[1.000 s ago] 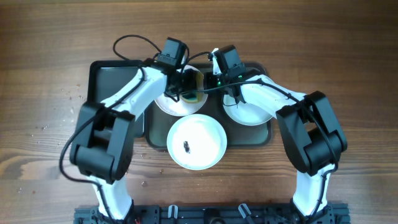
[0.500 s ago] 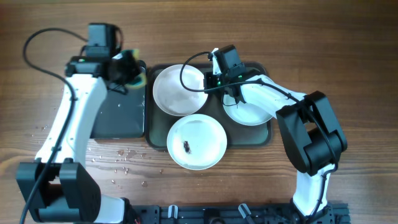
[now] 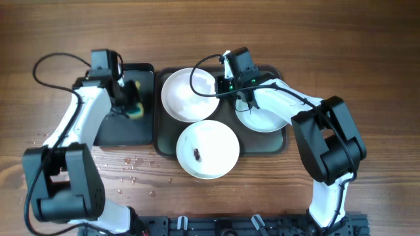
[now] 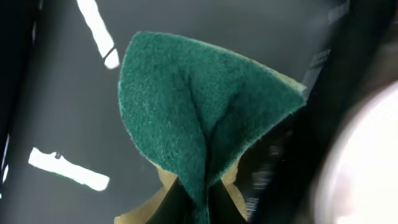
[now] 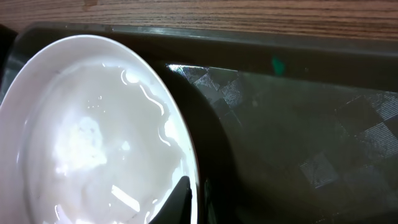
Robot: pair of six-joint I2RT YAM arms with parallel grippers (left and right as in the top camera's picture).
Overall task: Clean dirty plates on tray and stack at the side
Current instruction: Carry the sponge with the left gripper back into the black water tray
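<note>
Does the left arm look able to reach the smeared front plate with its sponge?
Likely yes: the front plate lies uncovered, the right gripper pinches a rear plate, and the left gripper holds the sponge nearby.

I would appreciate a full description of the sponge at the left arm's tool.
The sponge is yellow foam with a rough dark green scouring face. It is folded along a crease, green side outward, one edge pinched in the shut left tool. It hangs over the glossy black tray; whether it touches that tray cannot be told.
</note>
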